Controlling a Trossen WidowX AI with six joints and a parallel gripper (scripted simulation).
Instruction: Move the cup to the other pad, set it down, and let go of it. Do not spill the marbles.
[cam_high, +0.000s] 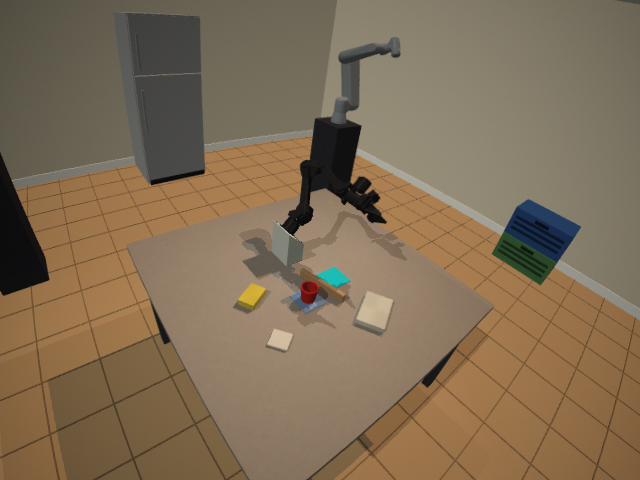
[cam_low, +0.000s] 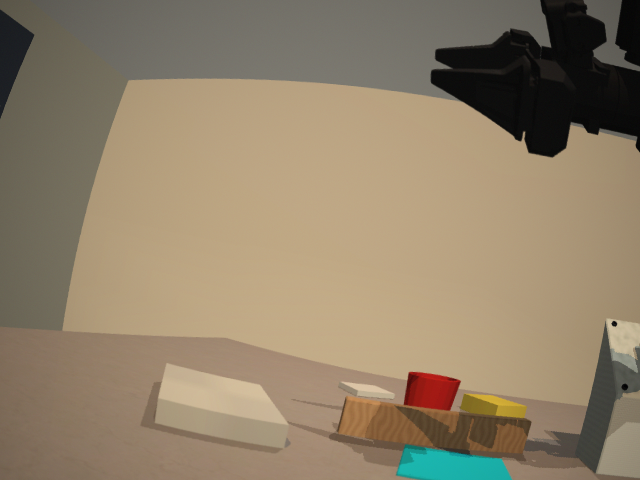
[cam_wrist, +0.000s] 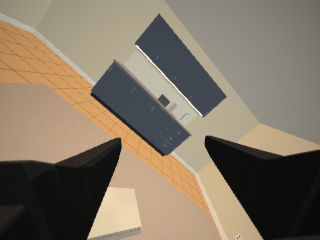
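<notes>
A red cup (cam_high: 309, 292) (cam_low: 431, 391) stands upright on the blue pad (cam_high: 310, 308). No marbles can be made out in it. The other pad, cyan (cam_high: 333, 277) (cam_low: 454, 465), lies flat with nothing on it. A low wooden bar (cam_high: 330, 290) (cam_low: 379, 419) stands on edge between the two pads and hides the cup's base in the exterior view. My gripper (cam_high: 384, 221) (cam_low: 434, 66) (cam_wrist: 164, 141) is open and empty, high above the table and well away from the cup. The cup and pads are not in the wrist view.
A cream box (cam_high: 374, 311) (cam_low: 222, 405) (cam_wrist: 119, 212) lies near the bar's end. A yellow block (cam_high: 252, 296) (cam_low: 493, 405) and a small white tile (cam_high: 280, 339) (cam_low: 367, 390) lie beyond the cup. A tall pale panel (cam_high: 285, 245) (cam_low: 617, 439) stands by the arm's base.
</notes>
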